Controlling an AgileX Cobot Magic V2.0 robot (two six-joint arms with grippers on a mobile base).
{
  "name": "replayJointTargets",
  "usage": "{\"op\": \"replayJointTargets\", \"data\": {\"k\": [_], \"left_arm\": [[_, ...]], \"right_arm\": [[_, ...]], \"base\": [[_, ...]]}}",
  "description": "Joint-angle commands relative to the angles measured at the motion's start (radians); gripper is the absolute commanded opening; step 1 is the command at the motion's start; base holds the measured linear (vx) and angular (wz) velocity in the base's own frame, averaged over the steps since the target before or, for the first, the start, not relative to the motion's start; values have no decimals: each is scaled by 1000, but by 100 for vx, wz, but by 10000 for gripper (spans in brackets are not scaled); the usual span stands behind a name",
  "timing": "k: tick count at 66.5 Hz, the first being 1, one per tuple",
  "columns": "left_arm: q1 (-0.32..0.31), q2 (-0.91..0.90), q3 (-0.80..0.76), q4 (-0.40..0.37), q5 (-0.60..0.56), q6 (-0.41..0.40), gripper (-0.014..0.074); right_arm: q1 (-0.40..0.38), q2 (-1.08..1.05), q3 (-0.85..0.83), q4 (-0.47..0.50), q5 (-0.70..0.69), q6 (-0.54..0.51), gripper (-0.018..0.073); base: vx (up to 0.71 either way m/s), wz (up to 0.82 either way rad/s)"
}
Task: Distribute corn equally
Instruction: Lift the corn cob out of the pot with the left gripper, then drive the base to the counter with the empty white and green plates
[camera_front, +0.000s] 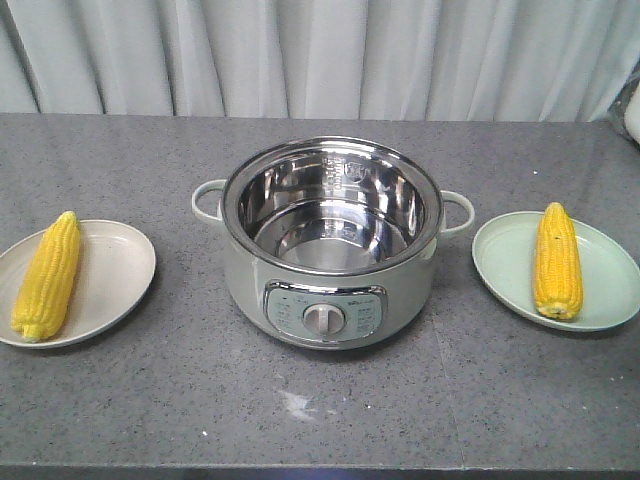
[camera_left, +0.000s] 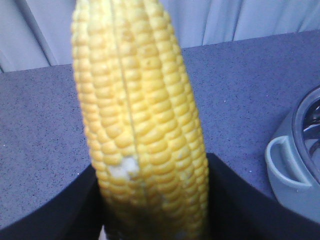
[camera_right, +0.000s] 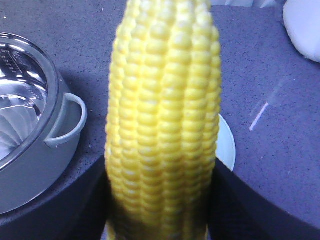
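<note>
Two yellow cobs of corn show in the front view, each lying on its own plate: the left corn (camera_front: 47, 275) on a cream plate (camera_front: 120, 270), the right corn (camera_front: 557, 262) on a pale green plate (camera_front: 610, 270). No gripper shows in that view. In the left wrist view my left gripper (camera_left: 152, 162) has its dark fingers (camera_left: 60, 210) pressed against both sides of a corn cob (camera_left: 140, 100). In the right wrist view my right gripper (camera_right: 161, 162) likewise holds a corn cob (camera_right: 165, 100), with the green plate (camera_right: 226, 145) peeking out behind it.
A pale green electric pot (camera_front: 250, 290) with a bare steel bowl and a front dial stands mid-table between the plates, its side handles (camera_front: 207, 200) pointing at them. It also appears as the pot (camera_left: 295, 170) and the pot (camera_right: 30, 150). A curtain hangs behind the grey table.
</note>
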Motion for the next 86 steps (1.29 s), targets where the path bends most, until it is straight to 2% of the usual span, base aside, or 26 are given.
{"op": "replayJointTargets", "data": {"k": [1,86], "left_arm": [[-1,-27,-20,-4,-78,-13,14],[-1,-27,-20,-4,-78,-13,14]], "right_arm": [[-7,-15,-27,-11,-64,-7,204],[-7,-15,-27,-11,-64,-7,204]], "base": [[0,0],[-1,-3]]}}
